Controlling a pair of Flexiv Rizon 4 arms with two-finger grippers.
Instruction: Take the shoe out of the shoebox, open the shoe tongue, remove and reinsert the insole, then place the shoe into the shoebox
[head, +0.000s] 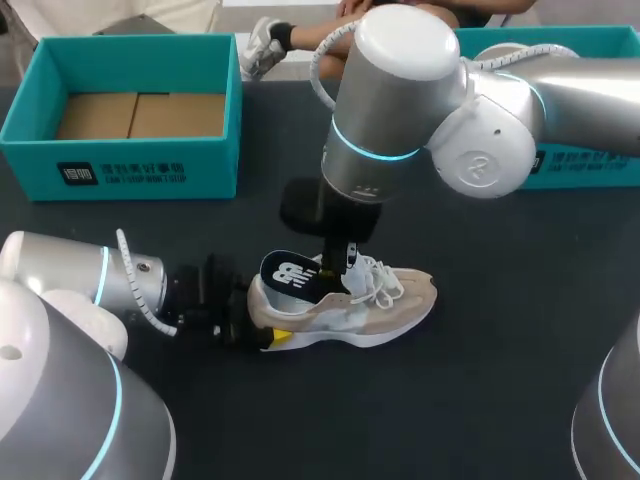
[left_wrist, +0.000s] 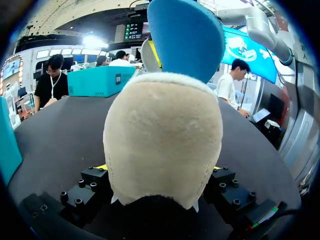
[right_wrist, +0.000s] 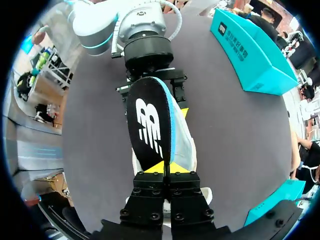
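**Left gripper**: the fingers stand apart by the width of the heel and press the shoe from both sides. In the left wrist view the beige heel fills the space between them, and only slivers of the yellow tips show at either side.

**Right gripper**: it points straight down over the shoe's opening. The fingers are almost together, with the yellow tips pinching the thin edge of the insole. The insole is black on top with a white mark and blue underneath. It stands partly out of the shoe, with its free end rising toward the heel.

**Shoe**: it stands on its sole near the middle of the dark surface. The heel points toward the left edge and the toe toward the right, with the laces loose.

**Shoebox**: a teal box that stands open at the surface's far left corner, with a brown bottom showing inside. It is well apart from the shoe.

**Second teal box**: it lies along the far right edge, partly hidden behind the right arm.
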